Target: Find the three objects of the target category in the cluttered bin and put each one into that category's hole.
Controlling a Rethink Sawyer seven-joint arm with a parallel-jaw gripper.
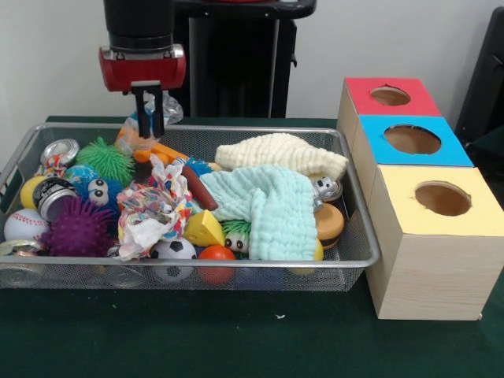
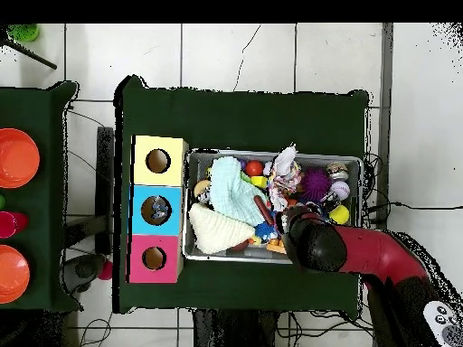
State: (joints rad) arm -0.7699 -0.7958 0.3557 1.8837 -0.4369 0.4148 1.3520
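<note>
The wire-mesh bin on the green table holds, from the left, a baseball, a purple spiky ball, a green spiky ball, a patterned rag, a soccer ball, then mint and cream cloths. The gripper hangs over the bin's far left, jaws nearly closed beside a clear plastic bag; I cannot tell whether they hold it. Right of the bin stand red, blue and yellow boxes.
</note>
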